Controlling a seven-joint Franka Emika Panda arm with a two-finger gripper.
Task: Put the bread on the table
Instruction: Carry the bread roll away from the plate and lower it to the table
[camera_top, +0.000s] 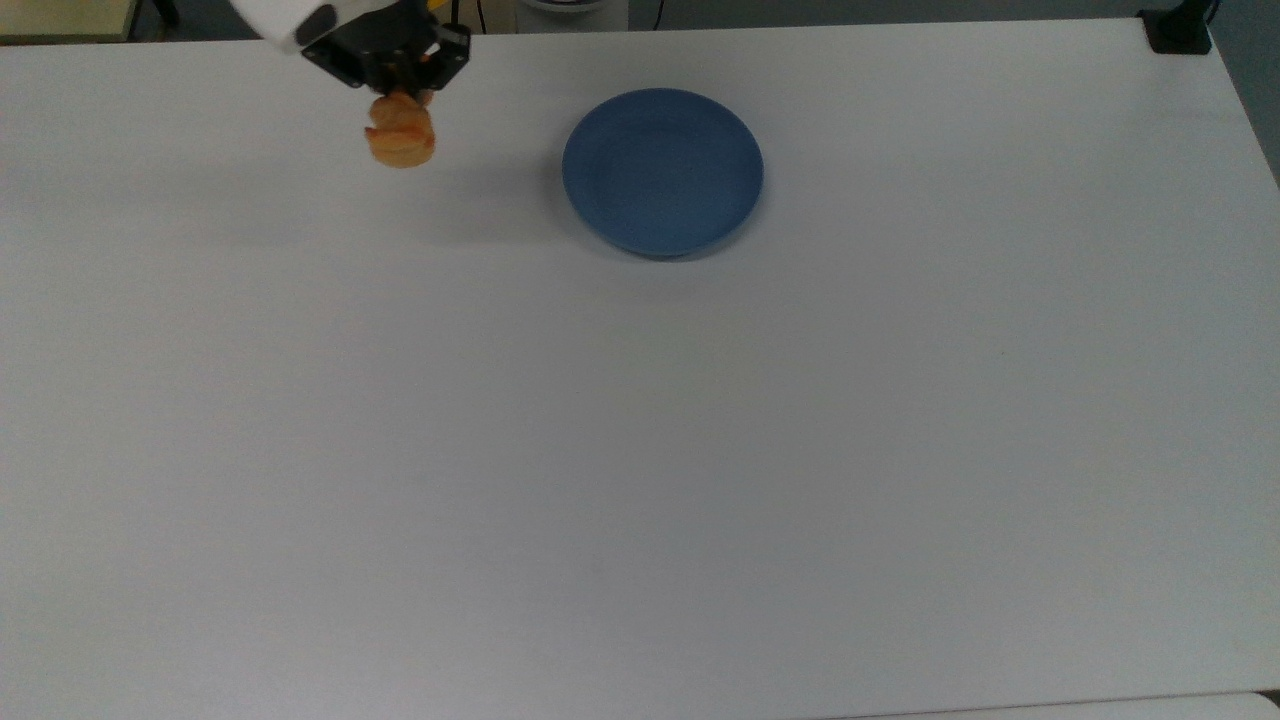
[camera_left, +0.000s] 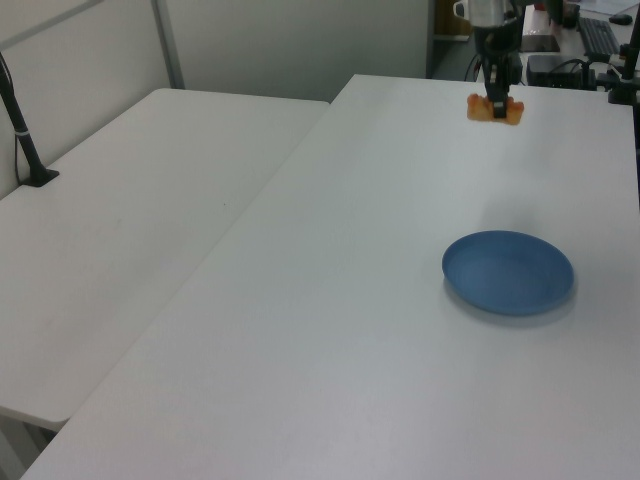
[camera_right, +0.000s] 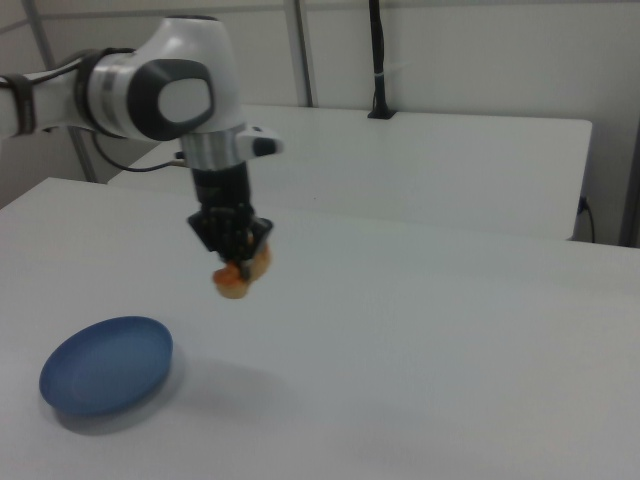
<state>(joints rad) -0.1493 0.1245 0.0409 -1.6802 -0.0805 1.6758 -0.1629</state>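
The bread (camera_top: 401, 140) (camera_left: 494, 109) (camera_right: 238, 276), a small golden-orange ridged loaf, hangs in the air above the white table (camera_top: 640, 450) (camera_left: 350, 300) (camera_right: 450, 350). My gripper (camera_top: 400, 100) (camera_left: 497, 100) (camera_right: 235, 262) is shut on the bread from above. In the top view it is well to the left of the round blue plate (camera_top: 662, 171), near the table's far edge. In the right view the bread hangs up and right of the plate (camera_right: 107, 365), with its shadow on the tabletop below.
The blue plate (camera_left: 508, 271) holds nothing. A second white table (camera_left: 120, 230) (camera_right: 400, 160) stands alongside. A black post (camera_left: 22, 130) (camera_right: 378, 60) is clamped to it. A black clamp (camera_top: 1180, 30) sits at the top view's upper right corner.
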